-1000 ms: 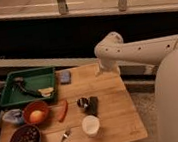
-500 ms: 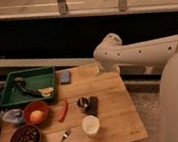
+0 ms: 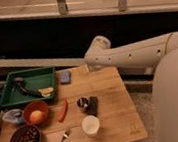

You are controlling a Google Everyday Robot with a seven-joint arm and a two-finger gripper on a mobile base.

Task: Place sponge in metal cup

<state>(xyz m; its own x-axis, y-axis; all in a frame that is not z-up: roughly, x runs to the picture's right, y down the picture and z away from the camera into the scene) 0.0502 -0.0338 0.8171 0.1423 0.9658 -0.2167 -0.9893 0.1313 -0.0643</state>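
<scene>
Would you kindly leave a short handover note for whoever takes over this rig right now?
The gripper is out of sight and open; the arm hangs over the far right edge of the board.
The sponge lies on the board beside the right end of the green tray.
The metal cup stands mid-board, behind the white cup.
Done: nothing yet.
Left: grasp the sponge and put it in the metal cup.

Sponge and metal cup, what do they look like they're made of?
Sponge: probably soft foam, a matte blue-grey block. Metal cup: seemingly metal, dark with a shiny glint at the rim. The tool is out of view.
</scene>
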